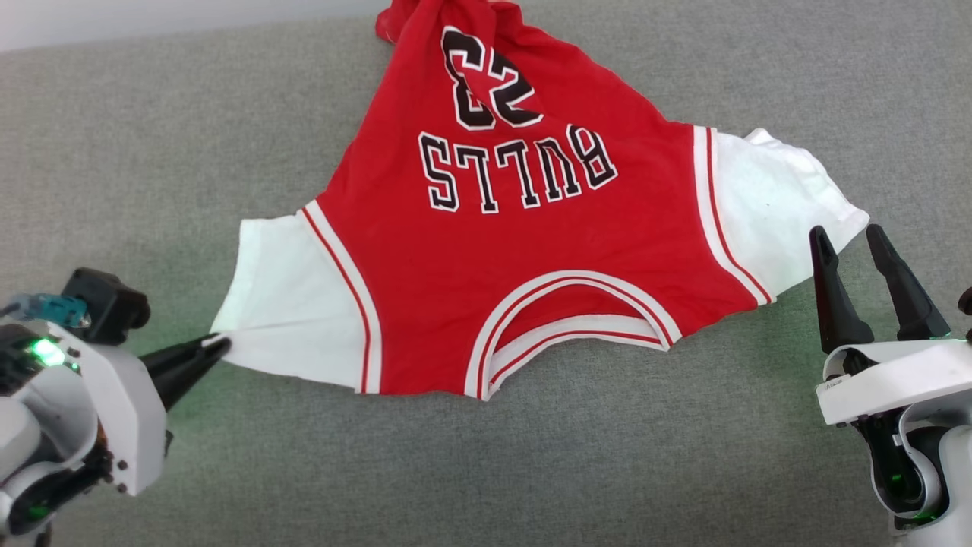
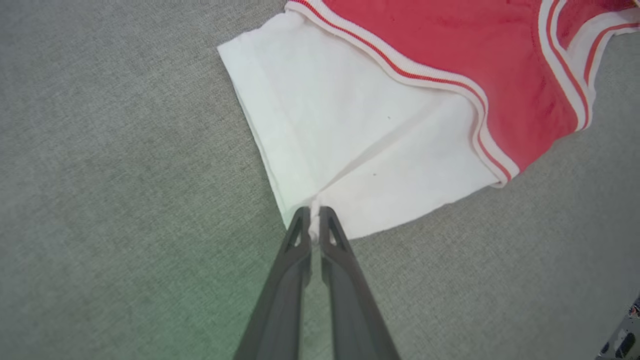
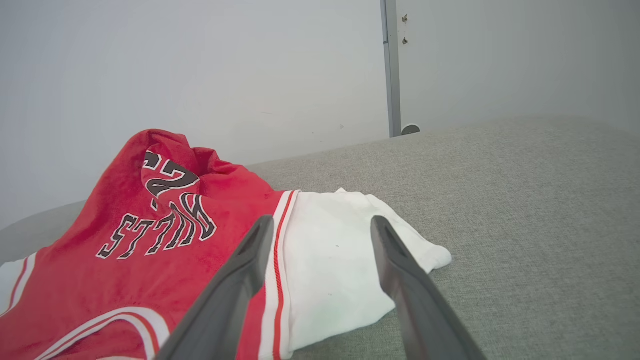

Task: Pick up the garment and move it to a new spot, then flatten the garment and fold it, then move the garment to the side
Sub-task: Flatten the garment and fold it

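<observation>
This soft, light red jersey with white sleeves [image 1: 516,251] will sag. Your left pincer [image 1: 220,346] pinches one sleeve hem; your wide-open right pincer [image 1: 844,230] should take the other.

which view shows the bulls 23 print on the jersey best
The head view: the BULLS 23 print lies upside down on the red jersey, the 23 partly creased. The right wrist view catches it at a low slant, the 23 rumpled. The left wrist view gives the jersey's white sleeve and striped trim.
</observation>
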